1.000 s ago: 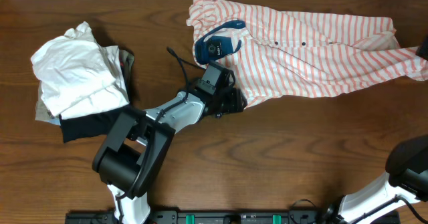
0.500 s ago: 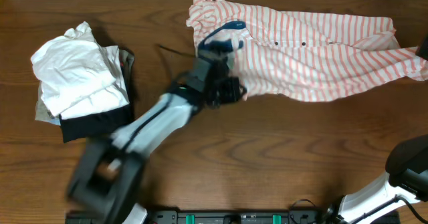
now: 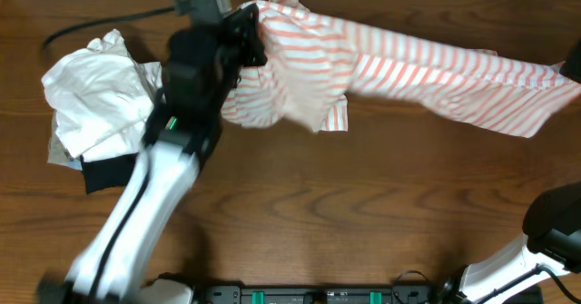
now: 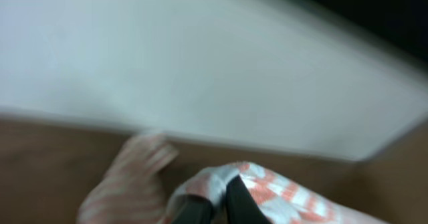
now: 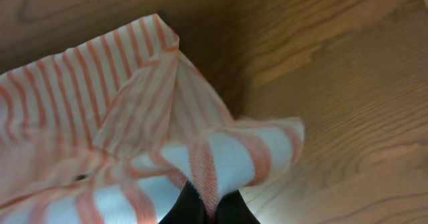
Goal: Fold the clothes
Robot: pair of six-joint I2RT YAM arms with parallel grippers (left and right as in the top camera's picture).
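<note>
The wooden table (image 3: 363, 213) fills the overhead view, and the striped shirt (image 3: 408, 68) is stretched along the table's far side, running from just left of the table's middle out to its right edge. The shirt is white with thin salmon stripes. Its left part hangs in a loose bunch, with a hem corner dropping toward the table's centre, while the right part tapers into a long band. Both ends of the cloth are lifted off the table

The left arm (image 3: 154, 186) reaches from the table's near edge diagonally up to its far edge, crossing beside a pile at the table's left end: a plain white garment (image 3: 95, 100) on top of a black garment (image 3: 113, 170). The base of the right arm (image 3: 545, 231) sits at the table's near right corner

The left gripper (image 3: 250, 27) is at the table's far edge, its jaws pressed together and pinching the shirt's left end; the wrist view shows striped cloth bunched between the dark fingers (image 4: 244, 200). The right gripper (image 5: 207, 207) is likewise clamped tight on a striped fold of the shirt's other end, above bare wood at the table's right edge

A black cable (image 3: 100, 23) trails from the left wrist along the table's far left edge
</note>
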